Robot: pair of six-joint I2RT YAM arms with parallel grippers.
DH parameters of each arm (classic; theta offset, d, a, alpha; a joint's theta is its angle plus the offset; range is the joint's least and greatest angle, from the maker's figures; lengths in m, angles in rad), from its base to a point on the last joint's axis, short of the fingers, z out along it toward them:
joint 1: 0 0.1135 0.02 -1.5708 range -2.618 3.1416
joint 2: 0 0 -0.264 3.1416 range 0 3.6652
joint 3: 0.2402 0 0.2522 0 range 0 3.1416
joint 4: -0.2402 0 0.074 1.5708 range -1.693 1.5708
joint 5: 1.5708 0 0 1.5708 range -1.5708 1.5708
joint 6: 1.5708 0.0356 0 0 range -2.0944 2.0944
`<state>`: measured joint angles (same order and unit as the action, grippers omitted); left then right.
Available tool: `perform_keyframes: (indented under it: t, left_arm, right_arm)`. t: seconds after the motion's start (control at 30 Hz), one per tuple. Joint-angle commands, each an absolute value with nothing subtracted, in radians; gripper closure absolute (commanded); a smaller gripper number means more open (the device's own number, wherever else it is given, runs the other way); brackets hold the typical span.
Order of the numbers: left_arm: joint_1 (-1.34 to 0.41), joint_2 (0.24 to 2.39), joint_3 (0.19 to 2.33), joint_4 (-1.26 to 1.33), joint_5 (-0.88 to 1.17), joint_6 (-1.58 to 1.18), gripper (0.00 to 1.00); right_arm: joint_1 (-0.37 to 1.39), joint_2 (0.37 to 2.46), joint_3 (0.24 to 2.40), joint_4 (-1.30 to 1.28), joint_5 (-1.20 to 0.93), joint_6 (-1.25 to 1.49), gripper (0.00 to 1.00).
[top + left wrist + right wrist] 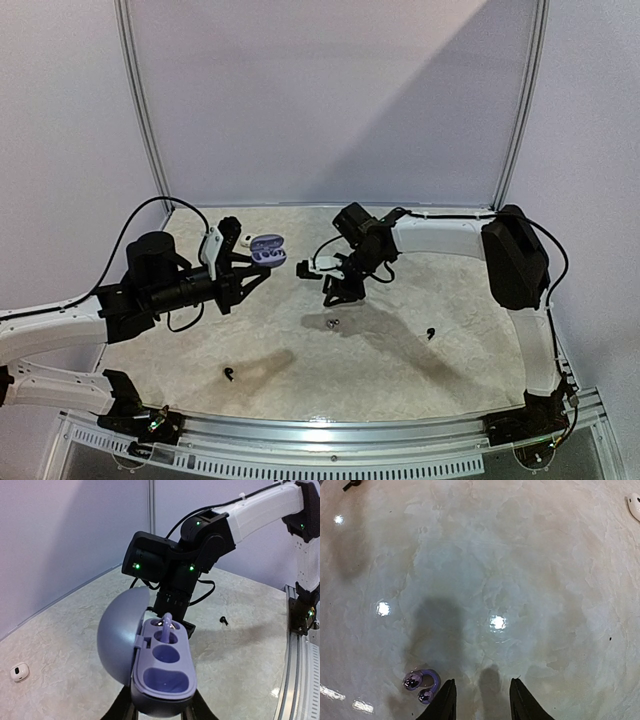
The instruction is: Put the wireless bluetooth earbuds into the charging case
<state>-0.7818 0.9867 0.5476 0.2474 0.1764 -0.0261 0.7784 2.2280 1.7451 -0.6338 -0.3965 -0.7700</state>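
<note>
The left hand [161,711] clamped the open charging case [165,665] from below and held it above the surface [400,380], with a lavender earbud [167,624] upright in the far slot. The right hand [481,702] hovered partly open and empty, a second lavender earbud [421,684] lying just beside one finger. A black earbud [230,375], another black earbud [430,333] and a white earbud [19,671] lay well apart.

Pale lilac walls [330,100] w/ slim metal posts [141,100] at corners; marbled beige tabletop [470,300] (glossy, light glints [497,622]); aluminium rail [330,432] along near edge.
</note>
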Motion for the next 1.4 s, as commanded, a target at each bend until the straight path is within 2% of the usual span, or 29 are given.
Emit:
perform_keyframes:
  t: [0.0,0.3,1.07,1.37]
  left_arm:
    - [-0.768,0.990,0.568,0.245,0.183,-0.011,1.00]
    - [-0.767,0.991,0.565,0.242,0.190,-0.010,1.00]
    - [-0.767,1.000,0.561,0.232,0.210,-0.002,1.00]
    - [-0.767,1.000,0.562,0.227,0.213,-0.002,1.00]
  right_arm:
    - [0.777,2.273,1.766,-0.669,-0.395,-0.860,0.63]
    - [0.802,2.286,1.726,-0.679,-0.379,-0.879,0.63]
    - [0.855,2.155,1.564,-0.707,-0.367,-0.859,0.64]
    - [0.892,2.142,1.555,-0.754,-0.357,-0.801,0.68]
